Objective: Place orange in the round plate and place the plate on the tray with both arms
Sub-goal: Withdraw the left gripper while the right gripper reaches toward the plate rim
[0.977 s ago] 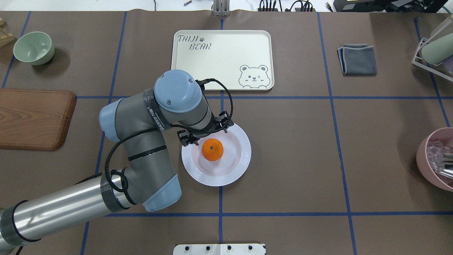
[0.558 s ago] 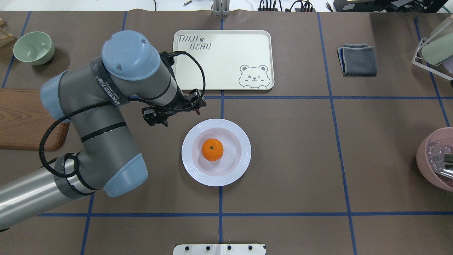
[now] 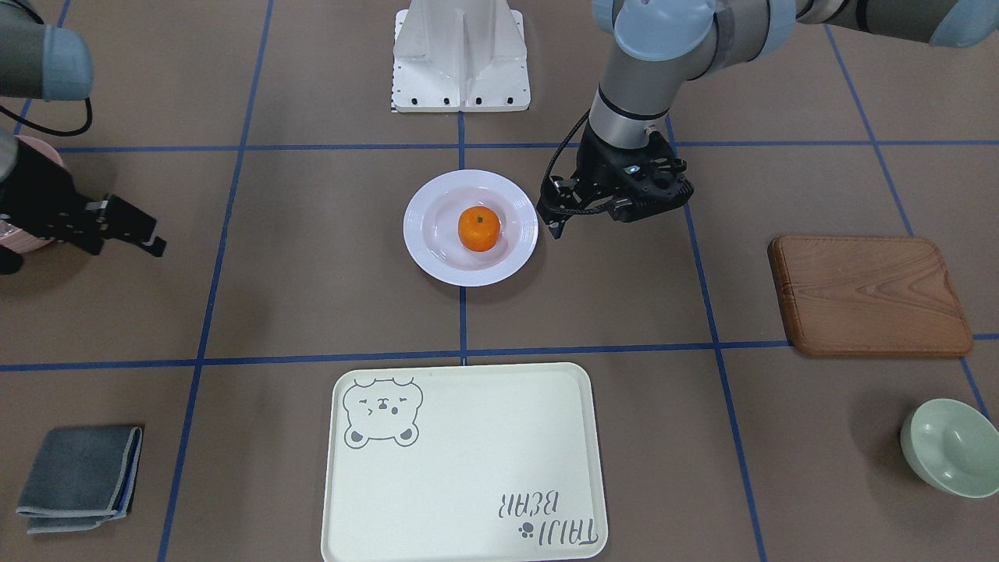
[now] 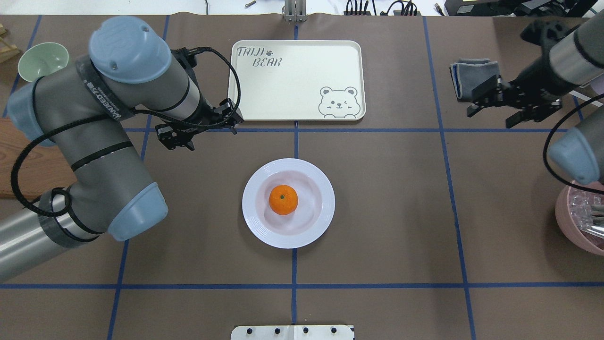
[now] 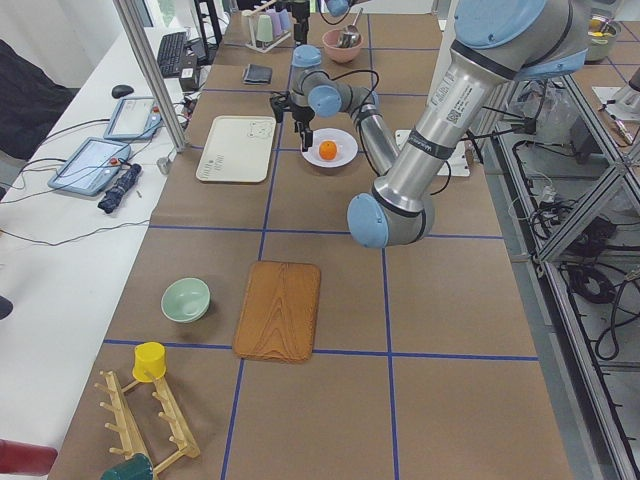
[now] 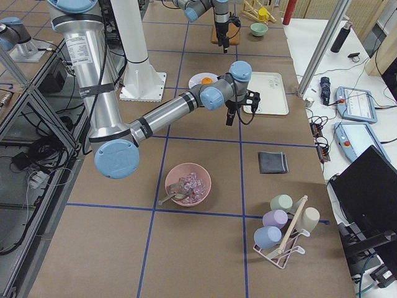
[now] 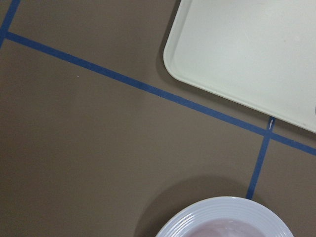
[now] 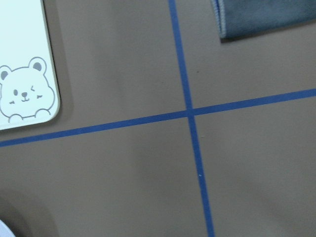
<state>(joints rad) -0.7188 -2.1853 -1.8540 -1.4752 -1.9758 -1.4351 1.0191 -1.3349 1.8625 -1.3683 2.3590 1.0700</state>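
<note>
The orange (image 4: 283, 199) (image 3: 478, 228) lies in the middle of the white round plate (image 4: 324, 217) (image 3: 425, 243), which rests on the table near its centre. The cream tray (image 4: 297, 75) (image 3: 468, 468) with the bear drawing lies beyond the plate with nothing on it. My left gripper (image 4: 200, 130) (image 3: 616, 204) hovers off the plate's far-left side, open and holding nothing. My right gripper (image 4: 501, 107) (image 3: 117, 226) hangs well to the right, near the grey cloth, open with nothing in it. Neither wrist view shows any fingers.
A brown wooden board (image 3: 870, 293) and a pale green bowl (image 4: 40, 59) sit on the left side. A folded grey cloth (image 3: 78, 476) lies far right. A pink bowl (image 4: 578, 222) of clear pieces stands at the right edge. Bare table surrounds the plate.
My left gripper has drawn back from over the plate toward the far left, leaving the orange in the plate. My right arm has come into the overhead view from the right.
</note>
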